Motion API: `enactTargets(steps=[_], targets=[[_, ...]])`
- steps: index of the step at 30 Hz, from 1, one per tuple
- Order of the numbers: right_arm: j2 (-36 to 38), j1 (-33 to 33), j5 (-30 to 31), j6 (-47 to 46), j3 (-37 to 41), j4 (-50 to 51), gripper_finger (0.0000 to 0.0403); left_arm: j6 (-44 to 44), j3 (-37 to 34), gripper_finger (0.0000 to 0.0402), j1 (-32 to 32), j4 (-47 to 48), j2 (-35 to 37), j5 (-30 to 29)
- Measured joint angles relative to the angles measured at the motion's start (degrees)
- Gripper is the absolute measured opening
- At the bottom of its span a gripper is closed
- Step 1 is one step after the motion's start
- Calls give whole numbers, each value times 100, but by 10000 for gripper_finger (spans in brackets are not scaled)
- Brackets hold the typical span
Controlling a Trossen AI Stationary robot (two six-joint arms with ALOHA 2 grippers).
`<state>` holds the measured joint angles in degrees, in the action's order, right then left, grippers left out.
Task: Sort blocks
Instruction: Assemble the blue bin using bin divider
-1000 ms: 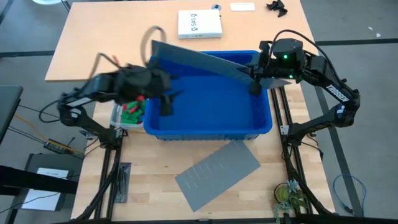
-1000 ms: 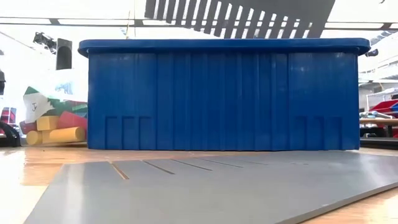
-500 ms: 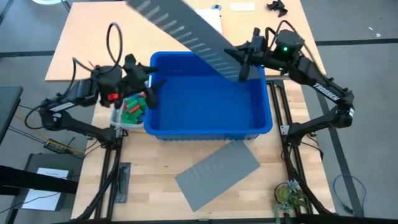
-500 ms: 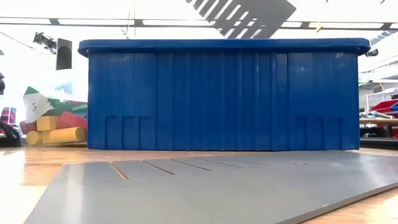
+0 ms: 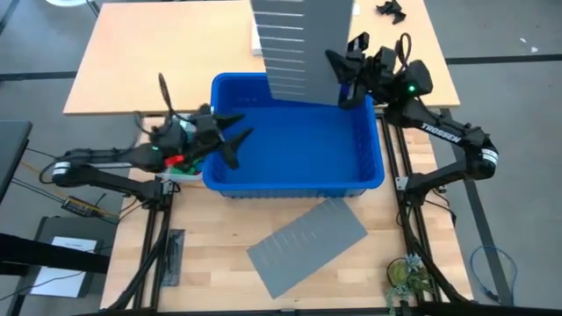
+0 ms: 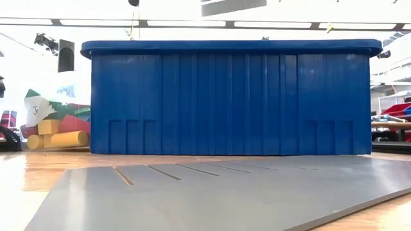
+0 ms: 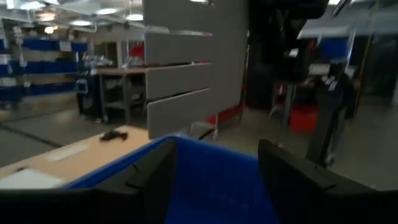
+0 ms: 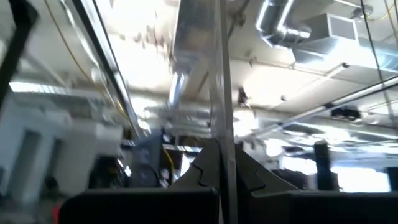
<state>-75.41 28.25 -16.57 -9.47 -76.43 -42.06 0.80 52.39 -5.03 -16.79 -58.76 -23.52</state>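
High view shows the right claw [image 5: 344,81] clamped on a grey slotted panel [image 5: 299,44], left claw [image 5: 235,143] parted, empty.

Large blue bin [image 5: 294,180] at table centre; slotted grey panel [image 5: 301,48] raised above its far rim; second grey panel [image 5: 307,244] flat on table [image 5: 132,53] before bin; plant [image 5: 406,279] at near right corner.

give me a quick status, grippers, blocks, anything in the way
Right gripper shut on slotted grey divider panel, raised above large blue plastic bin. Left gripper open, empty, over bin's left rim. Small red and green toy bricks barely visible beneath left arm.
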Motion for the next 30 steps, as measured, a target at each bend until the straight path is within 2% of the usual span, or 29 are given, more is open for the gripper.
enactTargets(steps=[3, 8, 14, 21, 30], targets=[[-231, -56, -16, -453, 12, -587, 2, 17, -244, 231, -84, -910, -315, 269], [-657, -236, -5, -808, -36, -1605, 2, 28, -260, 231, -261, -1884, -886, 678], [-877, -304, 139, -1184, -50, -2628, 2, 4, -262, 231, -322, -2609, -1158, 704], [-886, -400, 175, -1188, -51, -2674, 2, 24, -255, 228, -452, -3485, -1276, 1017], [-888, -612, 176, -776, -52, -2634, 2, 50, -235, 212, -649, -3461, -1288, 1057]])
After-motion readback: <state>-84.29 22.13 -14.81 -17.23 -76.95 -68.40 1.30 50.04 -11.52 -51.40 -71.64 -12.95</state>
